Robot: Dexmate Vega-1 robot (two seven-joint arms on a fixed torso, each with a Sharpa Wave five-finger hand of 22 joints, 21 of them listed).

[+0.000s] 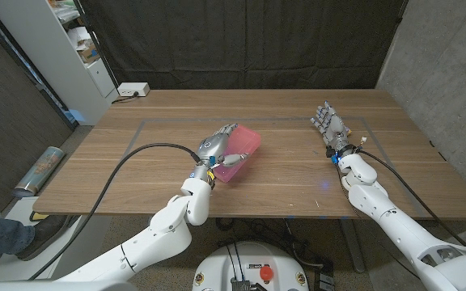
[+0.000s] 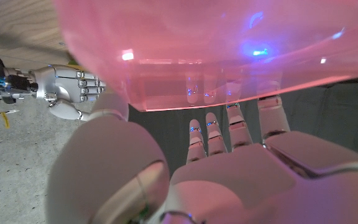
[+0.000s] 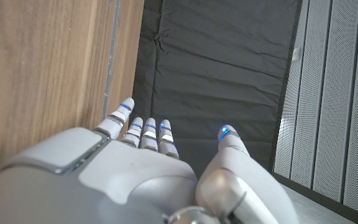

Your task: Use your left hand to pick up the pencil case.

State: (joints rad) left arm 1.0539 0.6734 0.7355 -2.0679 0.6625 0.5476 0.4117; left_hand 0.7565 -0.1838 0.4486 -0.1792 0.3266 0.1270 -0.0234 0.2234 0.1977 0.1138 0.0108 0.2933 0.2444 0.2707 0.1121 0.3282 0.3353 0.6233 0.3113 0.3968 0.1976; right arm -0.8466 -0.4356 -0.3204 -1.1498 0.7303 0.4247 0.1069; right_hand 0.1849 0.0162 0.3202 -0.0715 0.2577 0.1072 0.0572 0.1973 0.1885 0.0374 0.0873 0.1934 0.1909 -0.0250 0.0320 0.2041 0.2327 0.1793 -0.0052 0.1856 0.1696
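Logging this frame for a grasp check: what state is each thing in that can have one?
pencil case: pink, translucent, held up above the table, left hand's fingers against it; closure not discernible.
left hand: holding the pencil case, fingers reaching along it; firm grip cannot be confirmed.
right hand: open, fingers apart, holding nothing, raised above the table.

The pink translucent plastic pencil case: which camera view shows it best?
The head view: there the whole pink translucent plastic pencil case shows above the wooden table, held in the left hand. The left wrist view gives only a blurred close-up of its pink wall. The right wrist view gives nothing of it.
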